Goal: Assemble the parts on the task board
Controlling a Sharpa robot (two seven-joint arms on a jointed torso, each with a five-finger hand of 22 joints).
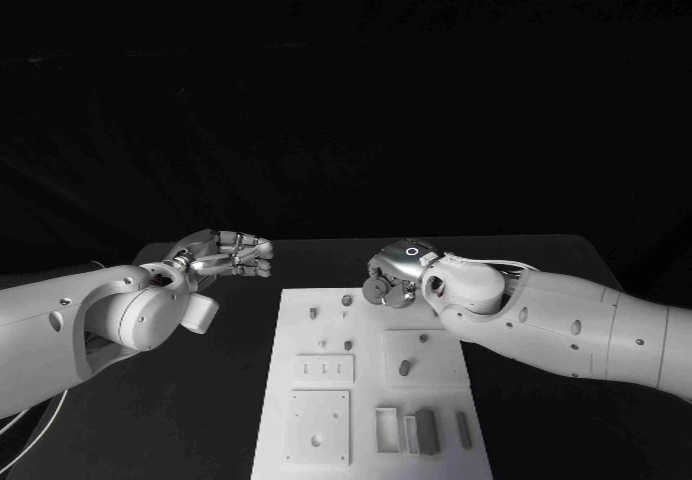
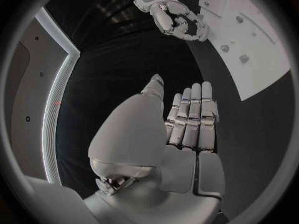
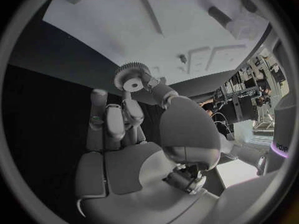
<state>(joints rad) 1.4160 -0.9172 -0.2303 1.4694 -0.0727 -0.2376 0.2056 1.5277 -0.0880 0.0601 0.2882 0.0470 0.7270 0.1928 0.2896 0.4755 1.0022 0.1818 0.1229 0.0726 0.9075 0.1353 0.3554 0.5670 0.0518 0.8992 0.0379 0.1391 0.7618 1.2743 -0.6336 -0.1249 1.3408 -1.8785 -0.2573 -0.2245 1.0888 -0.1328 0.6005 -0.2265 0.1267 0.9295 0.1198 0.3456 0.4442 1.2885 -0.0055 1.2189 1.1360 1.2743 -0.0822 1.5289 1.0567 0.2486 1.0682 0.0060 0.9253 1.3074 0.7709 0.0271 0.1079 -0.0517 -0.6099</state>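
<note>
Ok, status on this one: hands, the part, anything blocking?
Left hand open, off the task board. Right hand pinching a gear over the board's far end. Nothing in the way.

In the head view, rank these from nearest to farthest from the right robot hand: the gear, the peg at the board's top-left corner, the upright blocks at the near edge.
1. Gear: pinched in the right robot hand itself, over the task board's far edge.
2. Top-left peg: on the board's far left part, toward the left arm.
3. Upright blocks: near edge, closest to the robot's body.
</note>
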